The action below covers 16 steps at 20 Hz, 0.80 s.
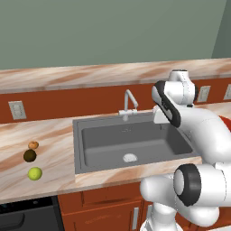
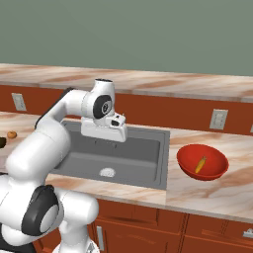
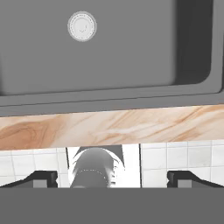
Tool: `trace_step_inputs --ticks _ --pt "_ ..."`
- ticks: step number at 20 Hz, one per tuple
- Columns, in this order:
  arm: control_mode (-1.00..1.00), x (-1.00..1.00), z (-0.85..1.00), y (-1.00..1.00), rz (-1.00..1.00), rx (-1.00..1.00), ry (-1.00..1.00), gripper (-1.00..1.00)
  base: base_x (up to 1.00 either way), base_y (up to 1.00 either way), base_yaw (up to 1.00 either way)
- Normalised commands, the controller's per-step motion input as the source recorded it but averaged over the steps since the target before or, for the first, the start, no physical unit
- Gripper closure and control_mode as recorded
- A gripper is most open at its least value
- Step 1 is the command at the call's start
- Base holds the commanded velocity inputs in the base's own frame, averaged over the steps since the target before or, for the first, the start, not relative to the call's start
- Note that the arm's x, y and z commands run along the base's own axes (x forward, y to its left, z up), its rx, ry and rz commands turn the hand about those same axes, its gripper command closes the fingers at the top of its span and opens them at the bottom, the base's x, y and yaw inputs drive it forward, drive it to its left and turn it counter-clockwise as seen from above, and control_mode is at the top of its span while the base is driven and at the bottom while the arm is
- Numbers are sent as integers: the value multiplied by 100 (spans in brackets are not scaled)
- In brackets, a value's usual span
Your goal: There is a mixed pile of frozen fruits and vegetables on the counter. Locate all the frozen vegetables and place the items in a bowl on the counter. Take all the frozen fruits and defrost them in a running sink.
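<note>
Glossy white rounded arm (image 2: 44, 143), dark joint bands

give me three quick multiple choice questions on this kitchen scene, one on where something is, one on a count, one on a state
1. Where is the carrot?
A. in the red bowl
B. in the sink
C. on the counter left of the sink

2. How many round food items lie on the counter left of the sink?
A. one
B. three
C. five

3. What state is the claw in?
A. shut on a ball
B. open and empty
C. shut on the faucet

Answers:
1 A: the orange carrot lies inside the red bowl to the right of the sink.
2 B: an orange ball, a dark brown ball and a yellow-green ball sit there in a row.
3 B: in the hand view the finger tips stand far apart with nothing between them.
</note>
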Motion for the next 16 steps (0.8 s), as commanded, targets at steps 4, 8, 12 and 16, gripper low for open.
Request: trace_step_inputs --ticks 4,8,12,16 --pt "-100 -19 4 100 9 -1 4 -100 0 0 0" --pt "-100 -7 -5 100 13 0 5 -100 0 0 0" --pt "-100 1 -23 100 14 0 7 -100 0 0 0" --pt "-100 1 -37 100 13 0 13 -100 0 0 0"
